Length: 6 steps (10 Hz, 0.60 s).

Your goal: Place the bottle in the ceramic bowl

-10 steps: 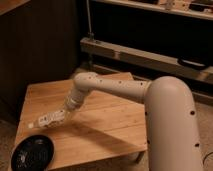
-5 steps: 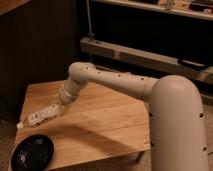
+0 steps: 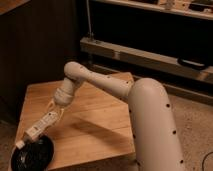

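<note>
The whitish bottle (image 3: 38, 128) is held tilted, its capped end pointing down-left just over the far left rim of the black ceramic bowl (image 3: 34, 156). The bowl sits at the front left corner of the wooden table (image 3: 95, 120). My gripper (image 3: 54, 111) is at the bottle's upper end, shut on it, above and to the right of the bowl. The white arm reaches in from the lower right.
A dark wooden cabinet (image 3: 35, 45) stands behind the table on the left. A metal shelf rail (image 3: 145, 55) runs behind on the right. The speckled floor (image 3: 195, 125) lies to the right of the table.
My gripper has carried the bottle left and up towards the front left corner, so its capped end now hangs over the bowl's rim.
</note>
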Each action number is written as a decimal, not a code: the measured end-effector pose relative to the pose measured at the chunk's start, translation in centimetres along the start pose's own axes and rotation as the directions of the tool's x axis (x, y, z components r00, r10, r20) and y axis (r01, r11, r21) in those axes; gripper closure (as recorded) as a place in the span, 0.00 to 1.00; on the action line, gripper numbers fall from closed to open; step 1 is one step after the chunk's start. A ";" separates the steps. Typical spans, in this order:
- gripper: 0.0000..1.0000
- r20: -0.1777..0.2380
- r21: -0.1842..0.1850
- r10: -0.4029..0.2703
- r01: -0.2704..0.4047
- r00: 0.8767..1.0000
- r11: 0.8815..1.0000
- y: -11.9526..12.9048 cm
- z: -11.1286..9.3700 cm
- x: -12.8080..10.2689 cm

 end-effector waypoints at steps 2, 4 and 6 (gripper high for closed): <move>1.00 -0.038 -0.031 -0.023 0.022 0.999 0.999 -0.2 0.0 -1.0; 1.00 -0.096 -0.066 -0.035 0.028 0.995 0.997 -0.2 0.4 -2.1; 1.00 -0.156 -0.074 -0.026 0.014 0.987 0.997 0.2 0.3 -2.4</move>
